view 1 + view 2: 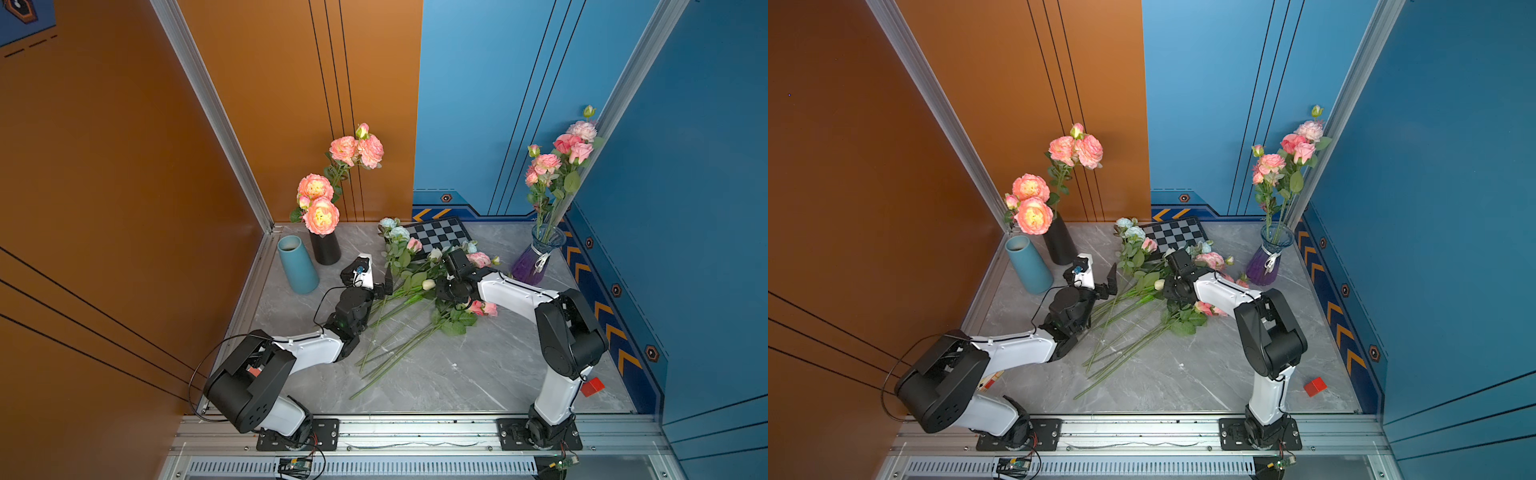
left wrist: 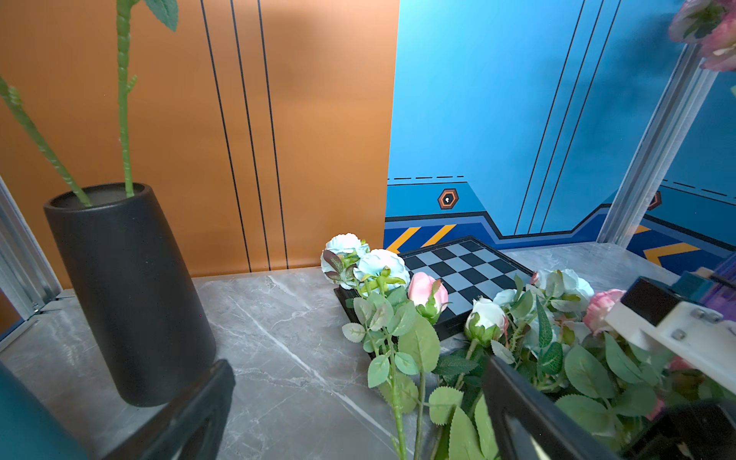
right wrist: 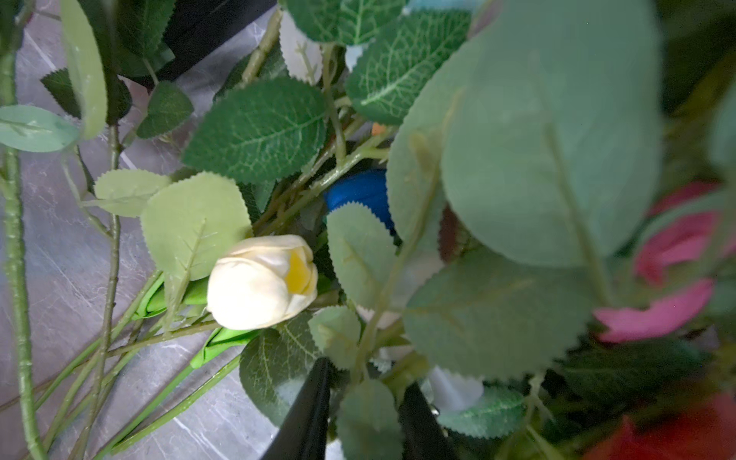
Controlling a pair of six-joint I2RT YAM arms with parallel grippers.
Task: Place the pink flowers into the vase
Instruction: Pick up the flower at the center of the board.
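Pink flowers (image 1: pixel 478 259) lie piled on desk (image 1: pixel 457 374). Left end effector (image 2: pixel 356 364) released. Right end effector (image 3: pixel 364 374) in leaves, grip unclear.

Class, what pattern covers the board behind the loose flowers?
The board has black-and-grey checks, clearest in the left wrist view.

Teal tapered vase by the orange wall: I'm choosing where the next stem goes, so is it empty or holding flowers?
Empty: in both top views the teal tapered vase has no stems in its mouth.

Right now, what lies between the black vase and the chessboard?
Bare marble table, in the left wrist view; pale blue blooms lie at the chessboard's edge.
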